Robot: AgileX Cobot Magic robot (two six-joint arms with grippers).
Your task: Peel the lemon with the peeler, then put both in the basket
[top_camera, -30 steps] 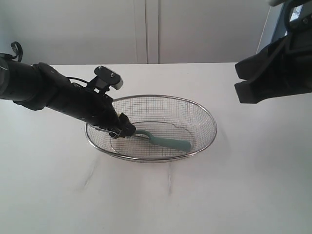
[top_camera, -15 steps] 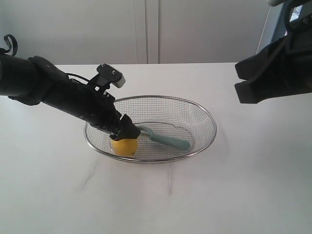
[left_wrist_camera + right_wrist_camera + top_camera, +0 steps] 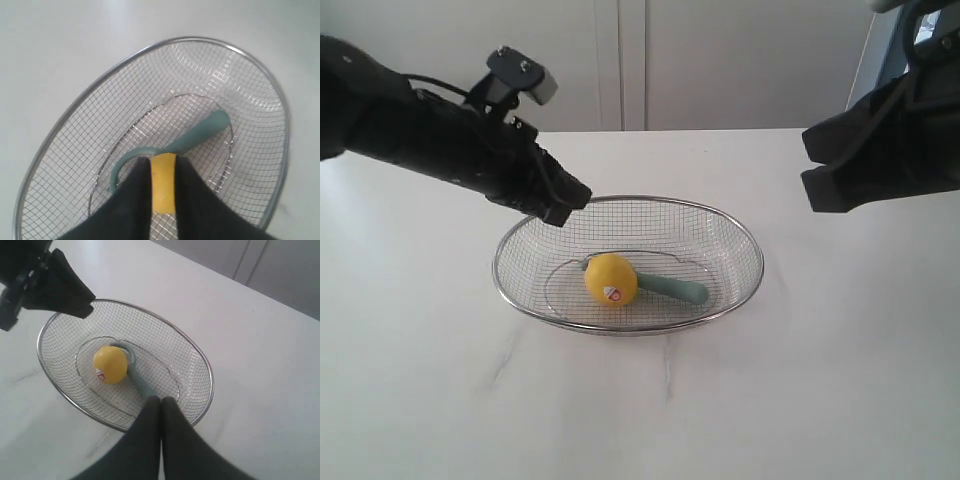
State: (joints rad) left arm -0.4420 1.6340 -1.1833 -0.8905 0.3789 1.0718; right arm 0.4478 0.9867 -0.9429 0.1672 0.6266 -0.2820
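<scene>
— Start at the front. Where's the lemon (image 3: 611, 279)?
— In the basket (image 3: 630, 329), on the mesh floor a little left of its middle, with its sticker (image 3: 612, 293) facing the near rim.
— And the peeler (image 3: 672, 290)?
— It lies flat in the basket too. The handle points toward the right side, and the hooked head curls round behind the lemon.
— The claws?
— The left claw (image 3: 567, 203) hangs over the basket's far-left rim, fingers slightly parted, gripping nothing. The right claw (image 3: 809, 164) is raised well off to the basket's right, pressed closed and empty.
</scene>
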